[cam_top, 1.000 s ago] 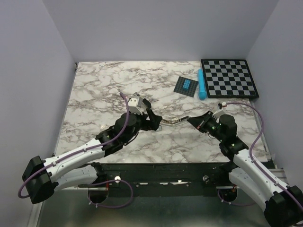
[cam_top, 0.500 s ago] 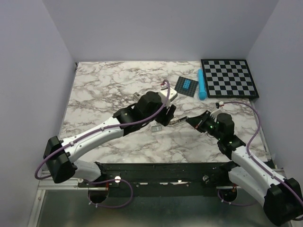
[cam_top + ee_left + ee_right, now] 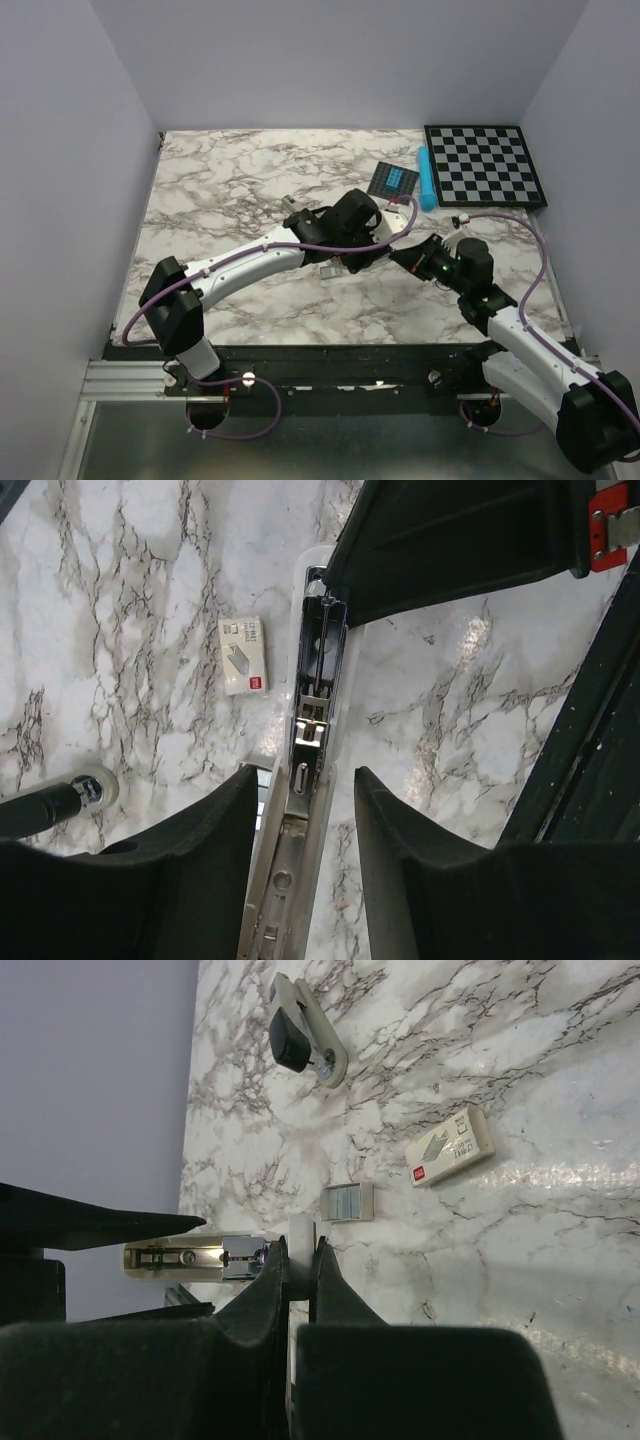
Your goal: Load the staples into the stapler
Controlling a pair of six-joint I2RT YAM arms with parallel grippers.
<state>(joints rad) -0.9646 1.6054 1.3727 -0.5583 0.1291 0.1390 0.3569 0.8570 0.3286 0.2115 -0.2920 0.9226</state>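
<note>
The right hand (image 3: 298, 1252) is clamped shut on one end of the stapler (image 3: 312, 750), holding it near the middle of the marble tabletop (image 3: 220, 180). The left hand (image 3: 306, 780) straddles its open silver channel, fingers (image 3: 200, 880) parted on either side. The small white box of staples (image 3: 243, 655) lies flat just beside it, with a grey staple strip (image 3: 347, 1201) nearby.

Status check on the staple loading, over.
Left gripper open, straddling slim silver-channel stapler. Right gripper shut on its end. Grey staple strip and small white cardboard box on marble tabletop, unloaded. Nothing blocking.
</note>
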